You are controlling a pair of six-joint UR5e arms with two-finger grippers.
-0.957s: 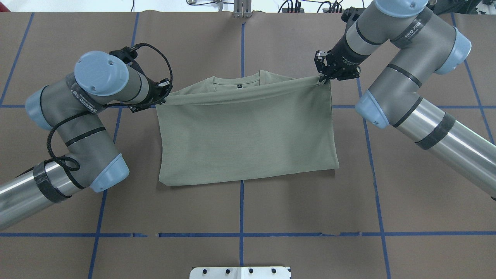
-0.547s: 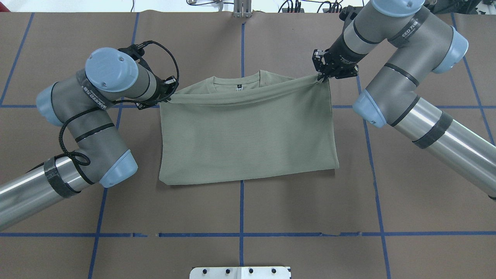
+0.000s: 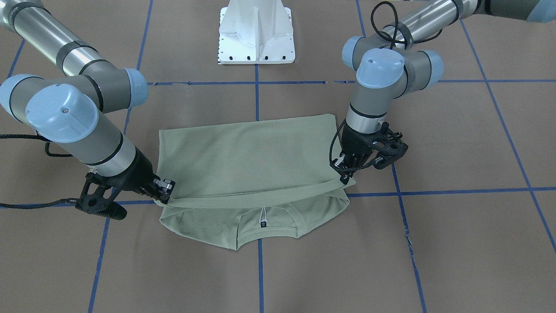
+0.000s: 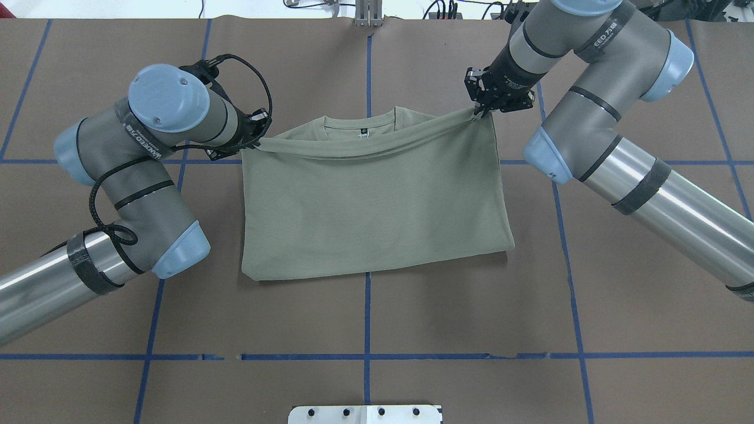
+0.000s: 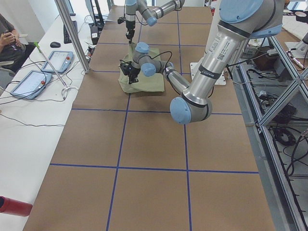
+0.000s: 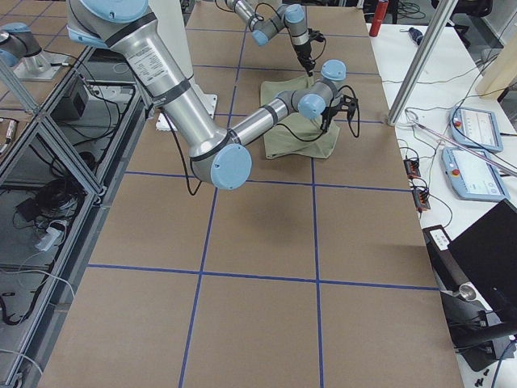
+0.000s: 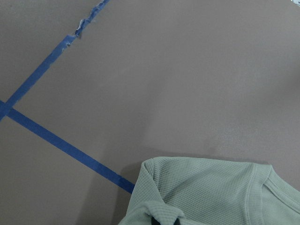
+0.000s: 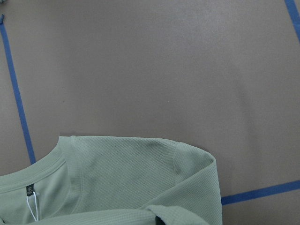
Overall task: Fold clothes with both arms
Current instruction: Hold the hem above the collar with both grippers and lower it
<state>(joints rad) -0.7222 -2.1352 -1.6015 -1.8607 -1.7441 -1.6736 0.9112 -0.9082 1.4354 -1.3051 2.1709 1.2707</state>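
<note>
The pale sage-green shirt [image 4: 371,206] lies folded on the brown table, its neck with the black label [image 4: 363,131] at the far side. The near layer is pulled over towards the neck. My left gripper [image 4: 254,144] is shut on the folded edge's left corner, just above the table. My right gripper [image 4: 480,112] is shut on the right corner, held slightly higher and farther. In the front-facing view the shirt [image 3: 247,161] hangs between the left gripper [image 3: 345,176] and the right gripper [image 3: 167,198]. Both wrist views show the shirt [image 7: 211,187] [image 8: 117,183] below bare table.
A white metal pedestal [image 3: 256,30] stands at the robot's side of the table. Blue tape lines [image 4: 367,59] cross the brown table. Operator tablets [image 5: 29,82] and a metal post [image 5: 72,33] stand beyond the far edge.
Both grippers have carried the shirt's folded edge farther towards the neck. The right gripper moved away from the robot and slightly inward; the left arm shifted a little.
</note>
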